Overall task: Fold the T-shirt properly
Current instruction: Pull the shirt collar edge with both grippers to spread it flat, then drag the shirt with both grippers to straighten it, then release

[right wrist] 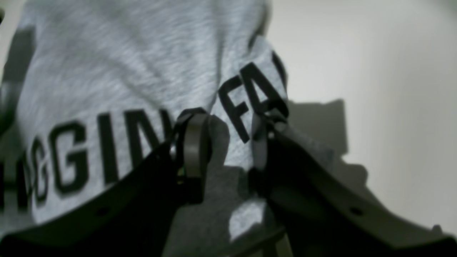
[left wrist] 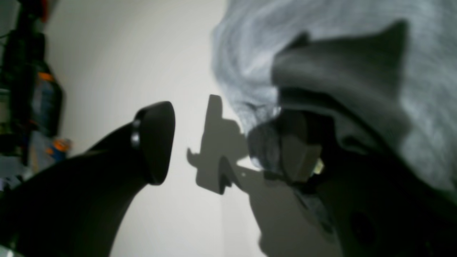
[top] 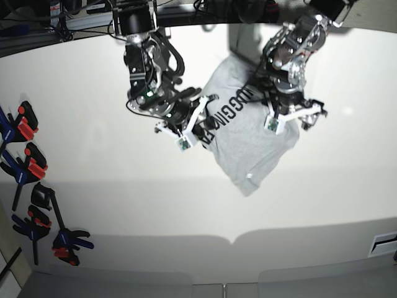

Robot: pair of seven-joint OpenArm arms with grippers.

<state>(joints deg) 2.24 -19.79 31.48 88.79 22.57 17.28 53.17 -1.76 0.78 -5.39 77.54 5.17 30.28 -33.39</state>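
The light grey T-shirt [top: 248, 143] lies bunched in the middle of the white table [top: 93, 186], black lettering facing up. My right gripper [top: 192, 127] is at its left edge. In the right wrist view its fingers [right wrist: 194, 142] close on a fold of the T-shirt [right wrist: 125, 71] beside the letters "FA". My left gripper [top: 291, 118] is over the shirt's right side. In the left wrist view it [left wrist: 217, 150] stands wide open with bare table between the fingers, and the T-shirt [left wrist: 321, 53] drapes against the right finger [left wrist: 285, 150].
Several black clamps [top: 31, 167] with orange and blue handles lie along the table's left edge. A seam in the table covering runs across the near side [top: 229, 239]. A white label [top: 384, 242] sits at the right front.
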